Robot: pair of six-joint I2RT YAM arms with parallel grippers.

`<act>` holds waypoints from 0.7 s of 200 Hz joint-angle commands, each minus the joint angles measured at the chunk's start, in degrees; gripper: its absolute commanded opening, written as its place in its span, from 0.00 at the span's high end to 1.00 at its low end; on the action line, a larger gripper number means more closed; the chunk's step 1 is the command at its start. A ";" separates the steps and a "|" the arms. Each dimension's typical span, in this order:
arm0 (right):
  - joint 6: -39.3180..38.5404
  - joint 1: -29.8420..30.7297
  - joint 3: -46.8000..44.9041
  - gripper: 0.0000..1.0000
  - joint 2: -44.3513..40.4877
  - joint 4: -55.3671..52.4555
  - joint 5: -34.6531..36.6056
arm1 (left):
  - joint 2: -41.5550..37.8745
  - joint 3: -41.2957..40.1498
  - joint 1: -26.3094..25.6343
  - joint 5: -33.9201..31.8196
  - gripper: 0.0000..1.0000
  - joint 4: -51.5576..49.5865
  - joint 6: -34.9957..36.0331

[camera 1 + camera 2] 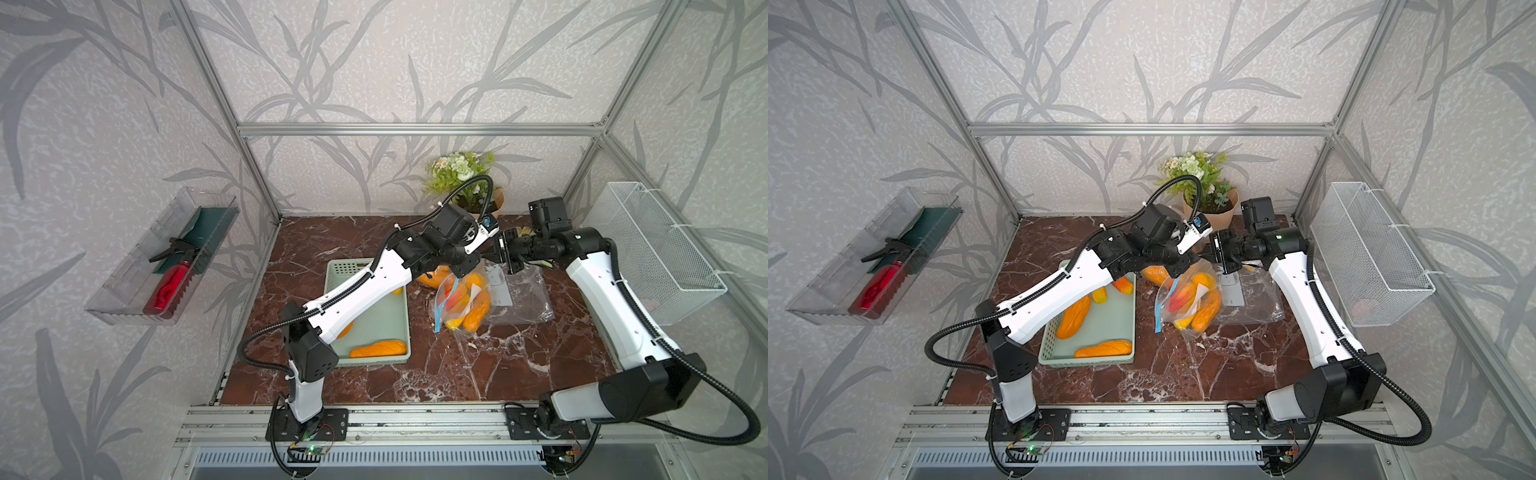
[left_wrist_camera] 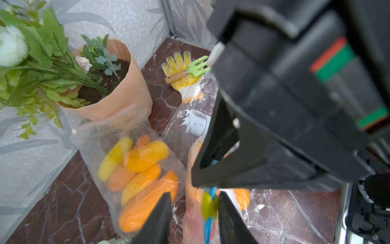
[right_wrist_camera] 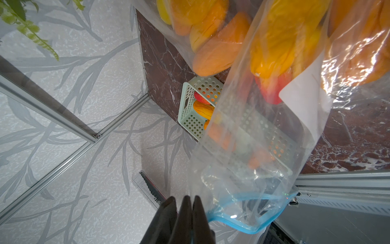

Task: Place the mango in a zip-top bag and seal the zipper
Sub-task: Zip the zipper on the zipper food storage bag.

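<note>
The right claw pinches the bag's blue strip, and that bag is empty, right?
Not empty: the right wrist view shows the zip-top bag holding several orange and yellow mangoes. The right gripper does pinch its blue zipper.

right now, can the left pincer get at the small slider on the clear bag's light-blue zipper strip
Likely yes: the small yellow-green slider sits between the open fingers of the left pincer, with nothing in the way, while the right pincer pinches the light-blue zipper strip.
</note>
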 commanded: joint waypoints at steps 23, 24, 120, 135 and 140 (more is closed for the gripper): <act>-0.45 -0.08 2.40 1.00 -0.04 -1.19 -0.47 | 1.94 1.85 0.11 1.39 0.70 -0.28 1.19; -0.48 -0.08 2.42 1.00 -0.04 -1.20 -0.51 | 1.94 1.87 0.11 1.36 0.70 -0.23 1.19; -2.77 0.18 5.96 1.00 1.79 -4.13 0.83 | 1.72 3.00 -1.12 -2.24 0.87 -0.21 2.23; -3.15 0.36 6.46 1.00 2.06 -4.63 1.03 | 1.99 3.31 -1.12 -2.09 0.96 -0.20 2.25; -3.36 0.36 6.51 1.00 2.07 -4.82 1.11 | 1.95 3.36 -1.12 -1.96 0.98 -0.13 2.18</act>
